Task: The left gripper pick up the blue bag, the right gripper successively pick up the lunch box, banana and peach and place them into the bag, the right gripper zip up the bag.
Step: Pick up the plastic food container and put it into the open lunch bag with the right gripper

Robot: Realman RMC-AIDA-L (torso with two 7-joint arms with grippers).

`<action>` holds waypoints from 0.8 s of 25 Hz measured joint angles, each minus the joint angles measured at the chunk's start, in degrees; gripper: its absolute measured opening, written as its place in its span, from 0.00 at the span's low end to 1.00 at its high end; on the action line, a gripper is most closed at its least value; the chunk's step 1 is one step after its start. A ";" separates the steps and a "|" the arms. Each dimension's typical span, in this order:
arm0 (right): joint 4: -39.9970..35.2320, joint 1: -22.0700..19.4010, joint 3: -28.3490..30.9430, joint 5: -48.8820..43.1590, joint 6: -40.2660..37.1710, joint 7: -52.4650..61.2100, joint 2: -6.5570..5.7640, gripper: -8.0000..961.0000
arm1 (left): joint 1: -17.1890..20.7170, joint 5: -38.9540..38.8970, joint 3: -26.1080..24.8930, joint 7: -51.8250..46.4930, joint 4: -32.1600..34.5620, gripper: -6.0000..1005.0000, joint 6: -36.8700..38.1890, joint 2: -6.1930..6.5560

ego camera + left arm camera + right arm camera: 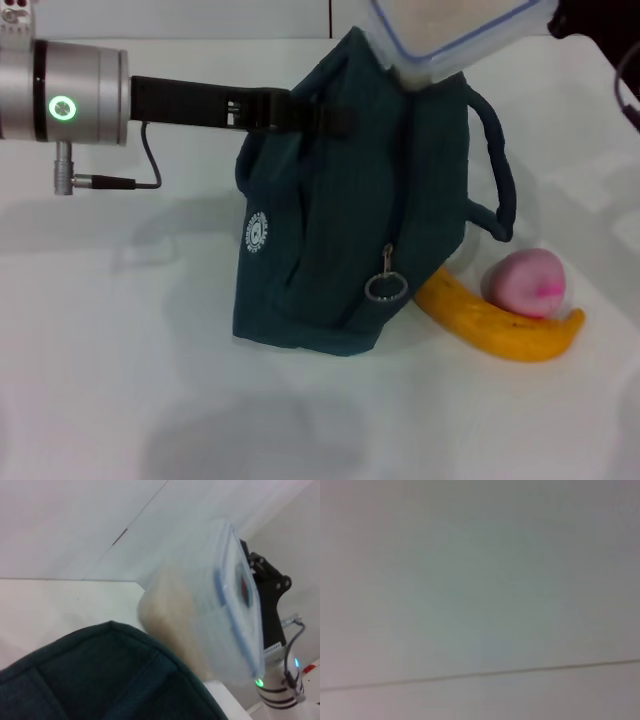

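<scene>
The blue bag (340, 220) stands upright on the white table, and its top edge shows in the left wrist view (100, 675). My left gripper (325, 118) reaches in from the left and is shut on the bag's top strap. The clear lunch box (450, 35) with a blue-rimmed lid hangs tilted over the bag's opening, one corner at the rim. It is held by my right gripper (257, 582), whose black body shows behind the lunch box (210, 610). The banana (500, 325) lies right of the bag with the pink peach (527, 283) resting against it.
The bag's second handle (497, 170) loops out on its right side, and a zip pull ring (386, 287) hangs on its front. The right wrist view shows only a pale surface with a thin seam (480, 675).
</scene>
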 joint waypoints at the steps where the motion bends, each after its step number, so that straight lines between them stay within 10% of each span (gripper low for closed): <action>1: 0.18 0.21 -0.05 -0.57 0.24 -0.76 0.00 0.11 | 0.00 -0.24 0.00 0.11 -0.07 0.06 -0.14 -0.02; 20: -2.39 -3.16 -2.42 -3.82 4.74 -9.37 0.00 0.11 | 0.12 -1.36 -0.44 1.39 -0.78 0.06 -4.78 0.28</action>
